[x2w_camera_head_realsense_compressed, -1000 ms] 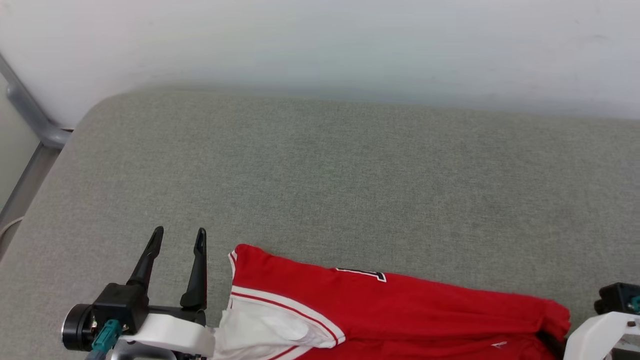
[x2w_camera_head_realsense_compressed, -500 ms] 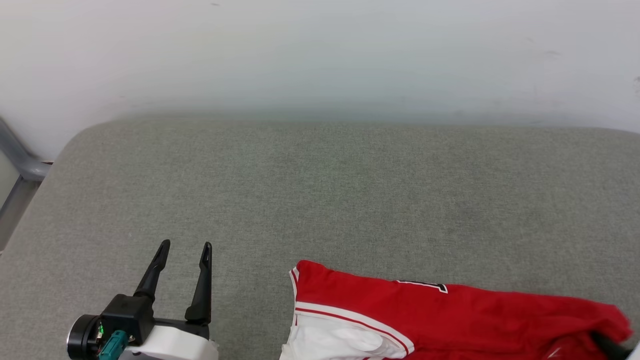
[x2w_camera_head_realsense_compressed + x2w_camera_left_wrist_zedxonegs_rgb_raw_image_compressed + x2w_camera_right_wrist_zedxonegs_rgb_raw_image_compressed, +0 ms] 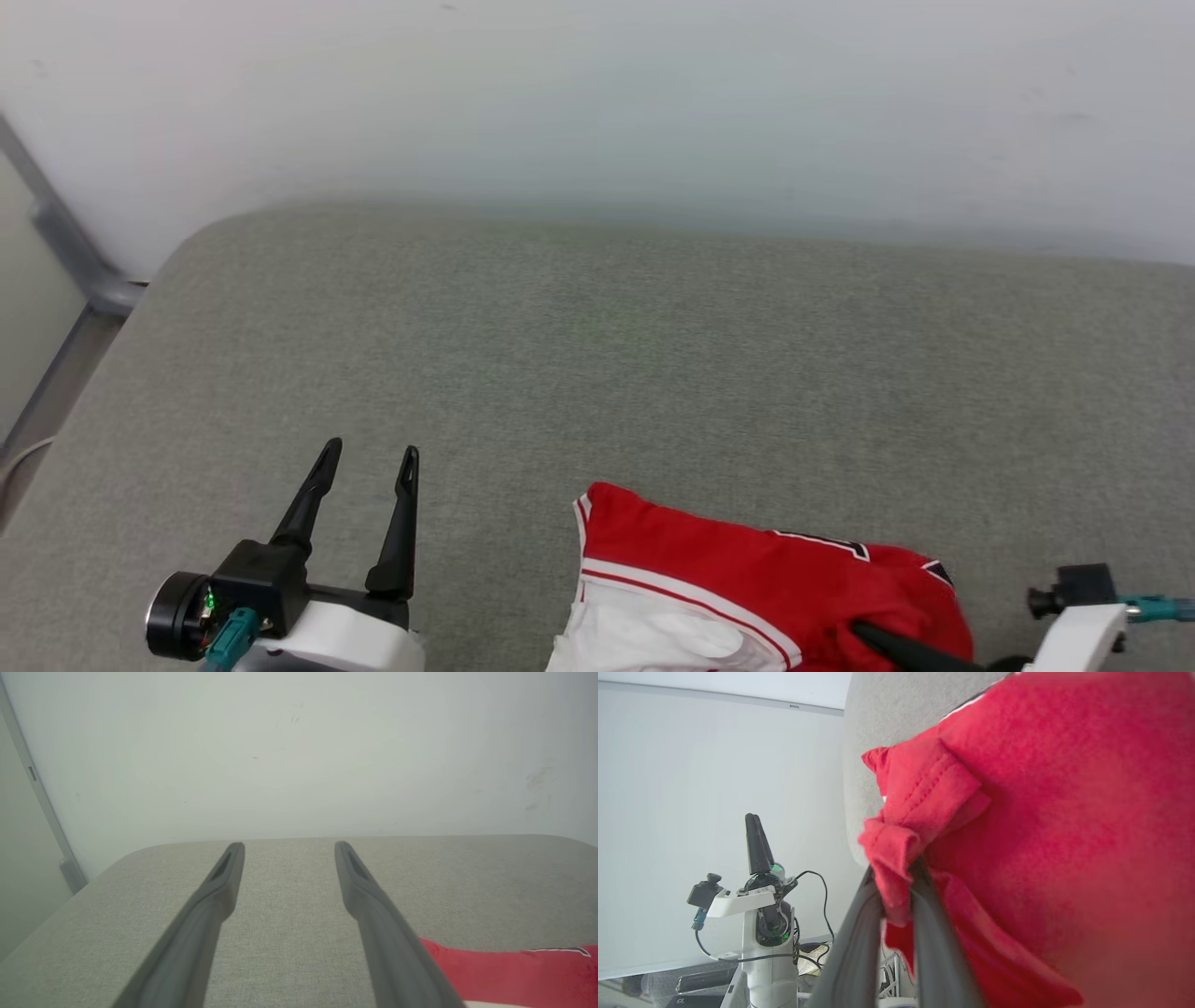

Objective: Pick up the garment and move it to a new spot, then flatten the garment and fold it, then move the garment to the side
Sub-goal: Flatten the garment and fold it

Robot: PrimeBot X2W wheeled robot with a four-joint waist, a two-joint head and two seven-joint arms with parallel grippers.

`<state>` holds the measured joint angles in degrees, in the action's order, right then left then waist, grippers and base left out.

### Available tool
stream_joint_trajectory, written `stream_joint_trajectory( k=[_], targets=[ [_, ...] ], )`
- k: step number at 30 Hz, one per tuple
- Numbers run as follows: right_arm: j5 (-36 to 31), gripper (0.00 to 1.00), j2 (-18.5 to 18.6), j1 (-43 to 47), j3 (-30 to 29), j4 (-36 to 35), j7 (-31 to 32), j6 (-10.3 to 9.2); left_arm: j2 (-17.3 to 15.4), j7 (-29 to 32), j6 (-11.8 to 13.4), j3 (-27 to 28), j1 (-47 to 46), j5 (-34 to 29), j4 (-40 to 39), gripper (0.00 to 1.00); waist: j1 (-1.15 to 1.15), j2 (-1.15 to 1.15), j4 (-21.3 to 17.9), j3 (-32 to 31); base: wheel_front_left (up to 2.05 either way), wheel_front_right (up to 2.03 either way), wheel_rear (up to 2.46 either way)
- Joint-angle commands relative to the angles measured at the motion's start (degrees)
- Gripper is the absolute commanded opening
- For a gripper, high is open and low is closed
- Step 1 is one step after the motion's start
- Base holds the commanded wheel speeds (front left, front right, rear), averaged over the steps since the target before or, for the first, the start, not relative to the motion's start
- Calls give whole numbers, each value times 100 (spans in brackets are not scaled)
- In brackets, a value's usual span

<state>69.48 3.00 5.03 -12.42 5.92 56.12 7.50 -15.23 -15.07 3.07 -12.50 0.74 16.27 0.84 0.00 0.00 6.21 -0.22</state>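
The garment (image 3: 747,579), red with a white sleeve (image 3: 644,639) and striped trim, lies bunched at the near edge of the grey cushion (image 3: 597,373); a sliver of black print shows on its top fold. My right gripper (image 3: 864,635) comes in from the lower right, shut on the garment's red hem. In the right wrist view the fingers (image 3: 859,933) pinch a folded red edge (image 3: 896,858) of the garment (image 3: 1064,835). My left gripper (image 3: 368,454) stands open to the left of the garment, apart from it. From the left wrist, my left gripper (image 3: 288,847) frames bare cushion, with the garment (image 3: 514,970) at lower right.
A white wall (image 3: 597,93) backs the cushion. A grey metal frame (image 3: 65,252) runs down past the cushion's rounded left corner. The cushion stretches wide beyond the garment. The right wrist view also shows my left arm (image 3: 759,896) with cables and clutter below it.
The head camera has shifted. The garment's right end has been drawn leftward, so it now looks shorter and more bunched. My right gripper's finger has come into view on it. The left gripper stays open.
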Motion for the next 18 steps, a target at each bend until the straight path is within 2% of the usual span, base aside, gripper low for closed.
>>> stream_joint_trajectory(
  k=[1, 11, 18],
  targets=[
    [173, 0, -16, 49, 214, 25, -157, -3, 34, -11, -20, -14, -82, -40, -6, 100, 0, 0, 143, 41, 0, 0, 0],
    [799, 0, -19, -428, 1780, 117, -1226, -3, 88, -11, -41, -8, -287, -32, -54, 100, 0, 0, 566, 361, 0, 0, 0],
    [904, 0, -17, -875, 2505, 235, -1840, -3, 222, -11, -104, 13, -434, -67, -57, 100, 0, 0, 699, 648, 0, 0, 0]
  ],
)
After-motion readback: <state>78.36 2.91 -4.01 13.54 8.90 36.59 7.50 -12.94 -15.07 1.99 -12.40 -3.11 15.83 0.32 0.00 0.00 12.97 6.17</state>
